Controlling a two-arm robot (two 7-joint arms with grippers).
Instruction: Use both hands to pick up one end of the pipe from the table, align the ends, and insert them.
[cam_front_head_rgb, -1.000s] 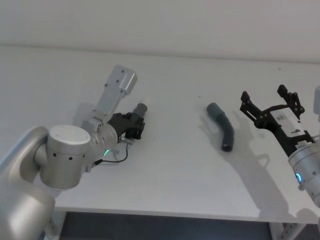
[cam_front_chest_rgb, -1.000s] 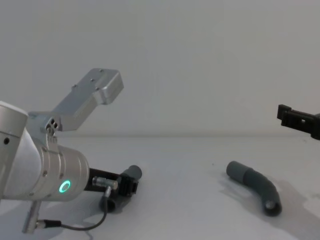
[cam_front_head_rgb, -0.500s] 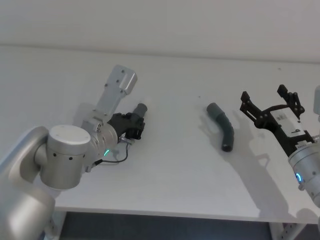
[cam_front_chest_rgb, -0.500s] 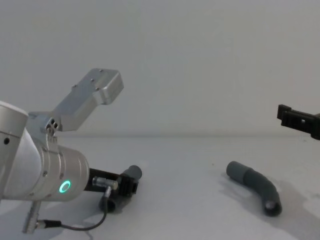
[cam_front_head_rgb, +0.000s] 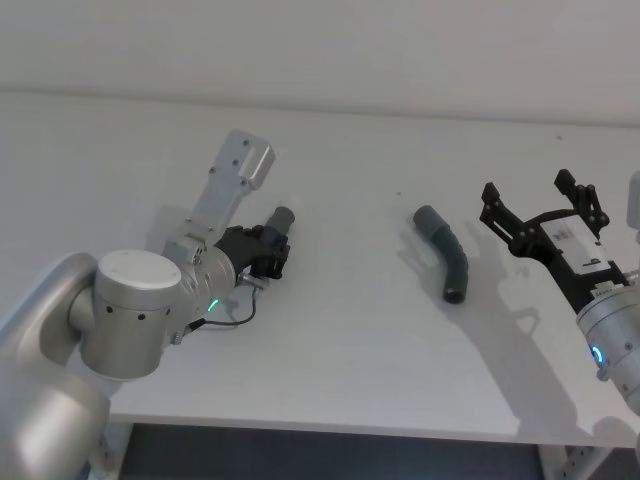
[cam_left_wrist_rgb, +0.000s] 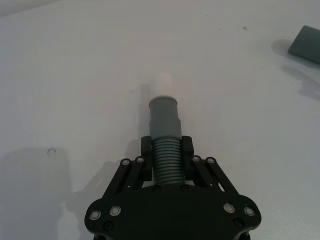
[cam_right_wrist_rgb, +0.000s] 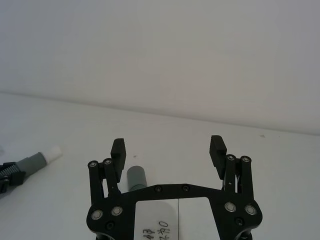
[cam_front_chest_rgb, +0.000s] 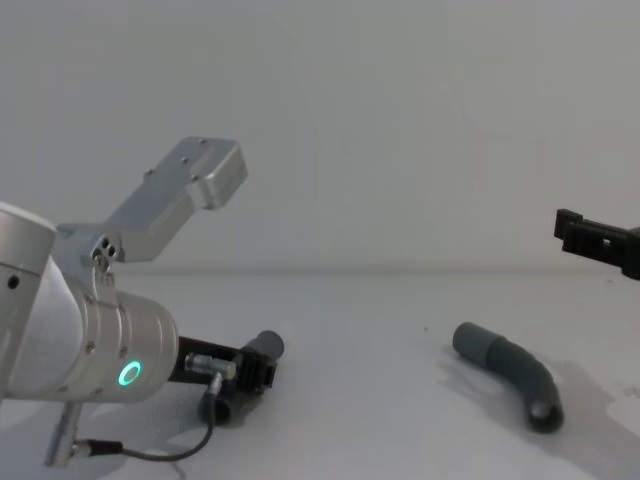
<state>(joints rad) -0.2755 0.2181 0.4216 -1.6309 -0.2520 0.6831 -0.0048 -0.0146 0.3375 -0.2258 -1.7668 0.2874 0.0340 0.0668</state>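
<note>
**One piece held, one loose**

Left end effector (cam_left_wrist_rgb: 166, 148) clenches the white-tipped pipe piece (cam_left_wrist_rgb: 164, 117) low over the counter (cam_front_head_rgb: 350, 350). Right end effector (cam_right_wrist_rgb: 167, 145), spread wide, hovers beside the other piece (cam_front_head_rgb: 447, 262). A skewed grasp could roll that curved hose aside.

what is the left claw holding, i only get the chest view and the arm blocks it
Observer: The left claw is shut on the ribbed middle of the left pipe piece.
Operator: which end sticks out
Observer: The narrow white tip sticks out ahead of the claw.
Operator: and the right claw
Observer: The right claw is open and empty; the other pipe piece lies untouched on the table, to that claw's left.
</note>
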